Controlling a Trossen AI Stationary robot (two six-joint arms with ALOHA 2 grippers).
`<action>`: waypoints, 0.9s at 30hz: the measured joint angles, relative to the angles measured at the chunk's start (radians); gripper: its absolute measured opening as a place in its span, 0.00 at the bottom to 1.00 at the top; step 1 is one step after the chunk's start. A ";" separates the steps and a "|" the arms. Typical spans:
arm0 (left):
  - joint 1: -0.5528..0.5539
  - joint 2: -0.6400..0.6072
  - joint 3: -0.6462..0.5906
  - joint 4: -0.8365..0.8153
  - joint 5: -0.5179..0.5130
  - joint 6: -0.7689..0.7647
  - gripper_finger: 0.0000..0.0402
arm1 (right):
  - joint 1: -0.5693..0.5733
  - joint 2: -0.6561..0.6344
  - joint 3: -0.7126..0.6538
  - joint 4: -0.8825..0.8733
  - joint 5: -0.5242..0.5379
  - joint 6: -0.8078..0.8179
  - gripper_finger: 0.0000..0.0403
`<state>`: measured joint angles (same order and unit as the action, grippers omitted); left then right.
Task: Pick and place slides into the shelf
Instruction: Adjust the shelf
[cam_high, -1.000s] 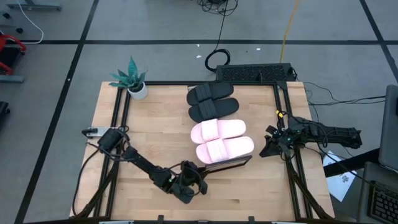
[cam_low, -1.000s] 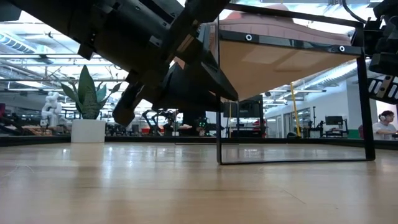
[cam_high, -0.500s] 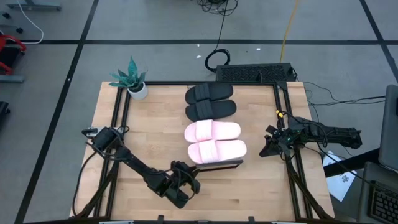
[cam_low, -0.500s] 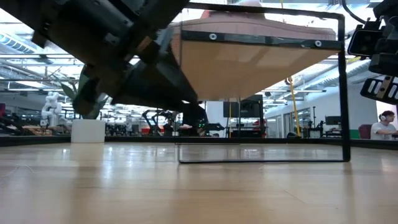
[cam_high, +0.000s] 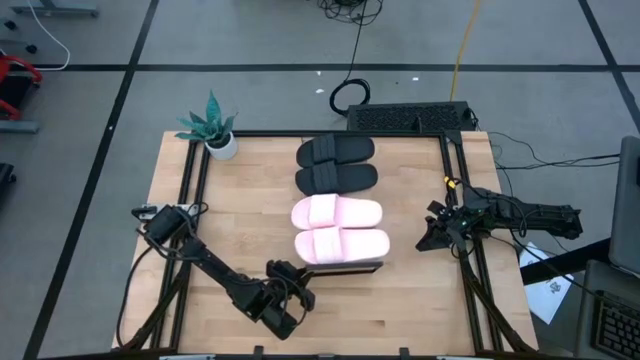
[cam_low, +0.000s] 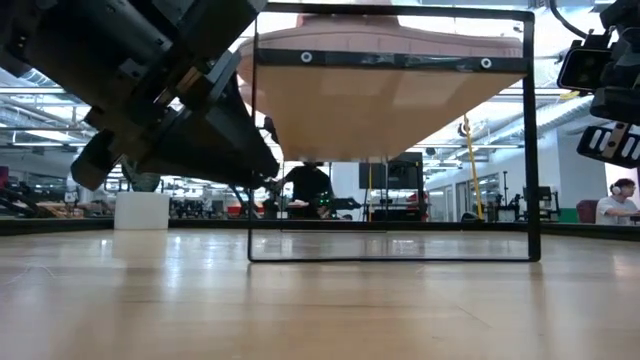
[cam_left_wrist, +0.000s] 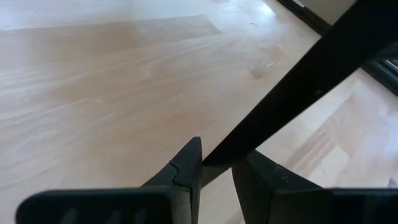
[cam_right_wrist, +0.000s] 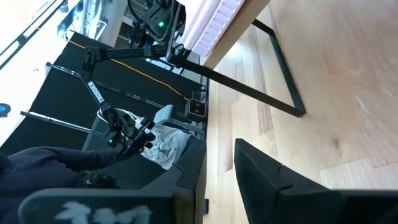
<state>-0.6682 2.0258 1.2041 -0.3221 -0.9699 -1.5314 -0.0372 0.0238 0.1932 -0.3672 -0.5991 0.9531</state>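
**Slides on shelf, left hand gripping the frame**

Left hand (cam_high: 290, 300) low on the table (cam_high: 240, 215), toward 6 o'clock in the high view, fingers (cam_left_wrist: 186, 168) pinched onto the thin dark bar of the shelf frame (cam_left_wrist: 292, 93). Frame's near end seen in the low view as a dark rectangle (cam_low: 390, 258) standing on the table, the wooden underside of the shelf (cam_low: 385, 105) tilted above it.

On top, four slides in a row running toward 12 o'clock: nearest pink slide (cam_high: 341, 245), second pink slide (cam_high: 337, 213) touching it, then black slide (cam_high: 338, 179) and farthest black slide (cam_high: 336, 151), side by side. Only a dark edge of the shelf (cam_high: 345, 265) visible just under the nearest pink one.

Right hand (cam_high: 437, 231) at 3 o'clock, at the table's edge, well apart from the shelf, fingers (cam_right_wrist: 273, 180) nearly closed and holding nothing.

Potted plant (cam_high: 212, 127) at the 11 o'clock corner.
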 joint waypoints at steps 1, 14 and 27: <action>-0.002 0.000 0.000 -0.004 0.000 -0.001 0.19 | 0.000 0.000 0.000 0.000 0.000 0.000 0.18; -0.007 0.000 0.000 -0.074 0.015 -0.072 0.19 | 0.000 0.000 0.000 0.000 0.000 0.001 0.18; -0.030 -0.045 -0.001 -0.140 0.028 -0.100 0.19 | 0.000 0.000 0.000 0.000 0.000 0.003 0.18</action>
<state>-0.6979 1.9808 1.2035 -0.4625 -0.9417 -1.6310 -0.0372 0.0235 0.1932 -0.3670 -0.5994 0.9565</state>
